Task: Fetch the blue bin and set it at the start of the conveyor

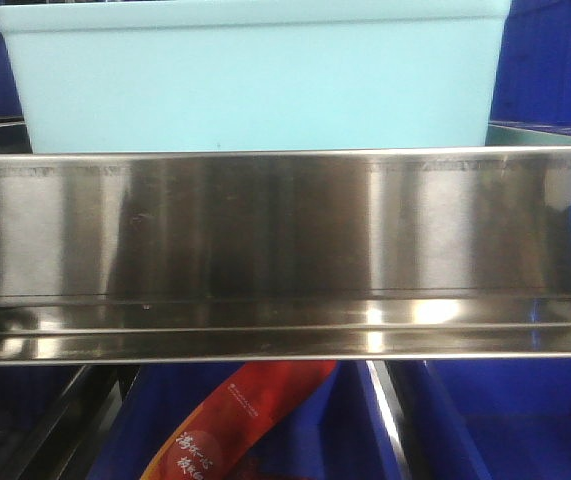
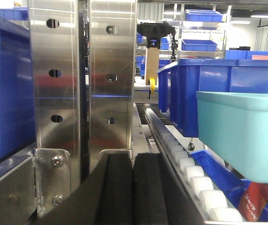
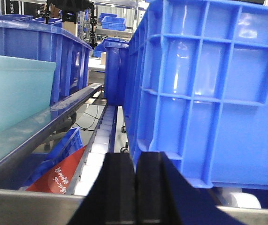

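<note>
The blue bin [image 1: 255,85] lies right of the left gripper [image 2: 133,161] and left of the right gripper [image 3: 134,159]. Both are pressed together, empty

Warehouse or logistics floor — steel rack uprights [image 2: 58,93], roller track [image 2: 192,171], rows of royal-blue crates [image 3: 209,93]

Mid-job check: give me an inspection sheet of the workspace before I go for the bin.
Surface: stainless-steel shelf rail spans the front view; conveyor belt not in view.
Job's things: blue bin sits upright on the shelf behind the rail, not yet gripped.
Clutter: red packet below the shelf; dark blue bins on either side of the blue bin.
Grippers: left claw and right claw both shut and empty.
Cables: thin dark cable on the floor beyond.
Surroundings: steel upright, white roller track, more racks of bins behind.
</note>
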You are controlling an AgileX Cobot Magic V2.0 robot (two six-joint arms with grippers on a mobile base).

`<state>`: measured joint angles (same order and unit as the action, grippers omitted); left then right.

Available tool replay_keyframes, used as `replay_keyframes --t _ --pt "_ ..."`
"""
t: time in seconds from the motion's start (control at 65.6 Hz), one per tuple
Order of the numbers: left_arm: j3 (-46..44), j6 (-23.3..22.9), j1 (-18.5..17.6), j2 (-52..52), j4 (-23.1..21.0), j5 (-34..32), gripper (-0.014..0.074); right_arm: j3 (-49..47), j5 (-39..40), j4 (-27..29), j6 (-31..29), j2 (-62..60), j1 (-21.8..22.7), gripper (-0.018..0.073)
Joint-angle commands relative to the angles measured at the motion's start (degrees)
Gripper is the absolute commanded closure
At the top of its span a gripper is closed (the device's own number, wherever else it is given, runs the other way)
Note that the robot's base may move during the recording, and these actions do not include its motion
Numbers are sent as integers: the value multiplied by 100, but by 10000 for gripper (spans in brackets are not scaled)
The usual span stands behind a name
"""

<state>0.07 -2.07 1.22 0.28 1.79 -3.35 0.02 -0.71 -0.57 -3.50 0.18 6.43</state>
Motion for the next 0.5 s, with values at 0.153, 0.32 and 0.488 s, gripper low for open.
replay_keyframes --t 0.153,0.32,0.488 --pt "-7 -24 16 -28 19 -108 707 -2 111 16 -28 -18 22 725" --pt "-7 -24 16 -28 19 -108 707 -2 111 16 -28 -18 22 725" --pt "-7 -24 16 -28 19 -108 707 -2 111 16 -28 -18 22 725"
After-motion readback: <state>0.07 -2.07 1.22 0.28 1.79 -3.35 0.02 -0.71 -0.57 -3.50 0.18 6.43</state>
